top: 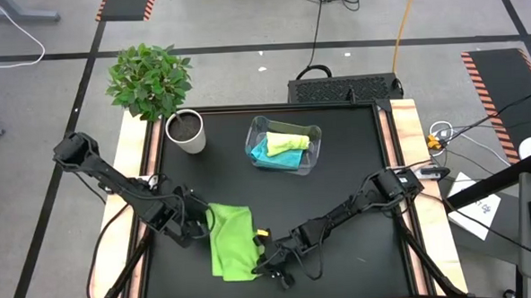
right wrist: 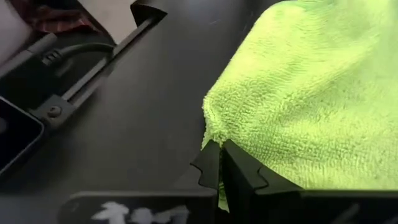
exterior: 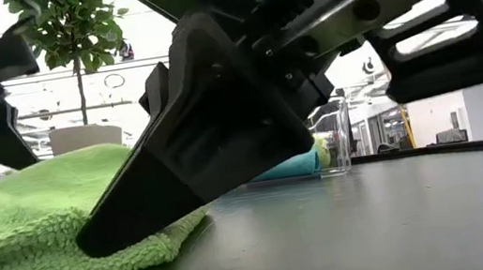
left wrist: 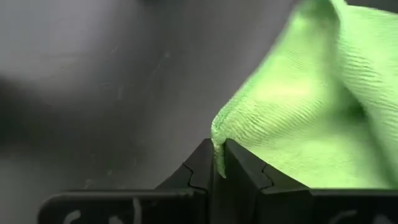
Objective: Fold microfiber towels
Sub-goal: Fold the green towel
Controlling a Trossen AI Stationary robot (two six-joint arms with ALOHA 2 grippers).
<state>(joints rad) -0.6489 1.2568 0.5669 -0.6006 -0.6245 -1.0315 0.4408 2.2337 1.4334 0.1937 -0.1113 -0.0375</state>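
Observation:
The bright green towel (top: 232,240) lies folded on the black table near its front edge, left of the middle. My left gripper (top: 206,225) is shut on its left edge. My right gripper (top: 261,257) is shut on its right near corner. The pale yellow-green towel (top: 288,142) and the turquoise towel (top: 275,155) lie in the clear plastic bin (top: 283,145) at the far middle. My left gripper pinches a corner fold of the green towel (left wrist: 219,138) between its two fingers, coming from the table's left side. The cloth rises slack from the hold. My right gripper pinches the towel's corner (right wrist: 214,138) between its two fingers, coming from the table's right side, low over the table. The towel lies on the table (exterior: 125,251) by the fingers.
A white pot with a green plant (top: 185,131) stands at the far left of the table. The bin stands at the far middle. The black table top (top: 339,177) lies between them and the arms.

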